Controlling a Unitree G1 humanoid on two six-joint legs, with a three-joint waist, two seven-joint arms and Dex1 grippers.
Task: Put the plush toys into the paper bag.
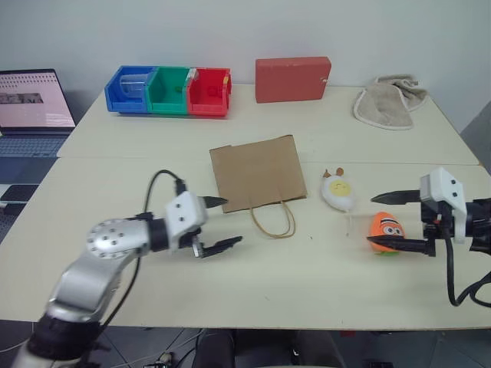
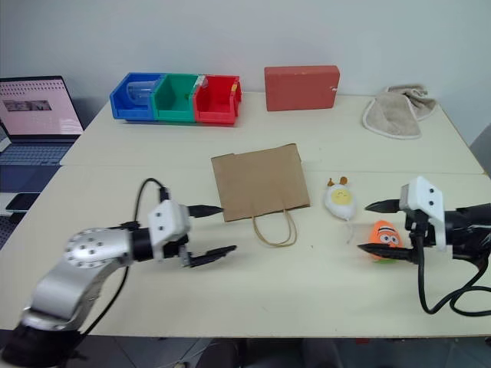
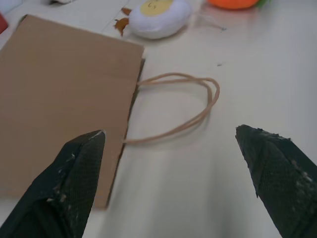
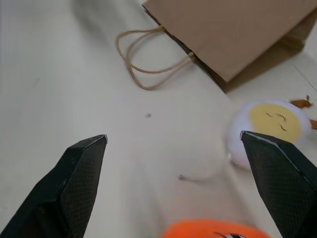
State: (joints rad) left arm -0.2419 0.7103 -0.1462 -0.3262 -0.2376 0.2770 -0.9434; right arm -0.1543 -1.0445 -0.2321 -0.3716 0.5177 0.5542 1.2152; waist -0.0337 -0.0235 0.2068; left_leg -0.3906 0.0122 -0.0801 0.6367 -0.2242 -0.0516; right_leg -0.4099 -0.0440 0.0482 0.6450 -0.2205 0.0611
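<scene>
Flat paper bag and two plush toys lie on the surface, both pairs of fingers spread and empty.

The surface (image 1: 307, 284) fills most of the frame. The paper bag (image 1: 255, 172) lies flat at center, handles toward the lower edge. The left gripper (image 1: 222, 224), lower left, points at it. The right gripper (image 1: 386, 222), at the right edge, brackets the orange toy (image 1: 386, 228); the white toy (image 1: 338, 191) lies between bag and orange toy.

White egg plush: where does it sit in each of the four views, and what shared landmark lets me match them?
Left eye view: white egg plush, right of centre.
Right eye view, right of centre.
Left wrist view, top edge.
Right wrist view, right side.
Shared landmark: the paper bag, with its loop handles, lies flat beside it.
</scene>
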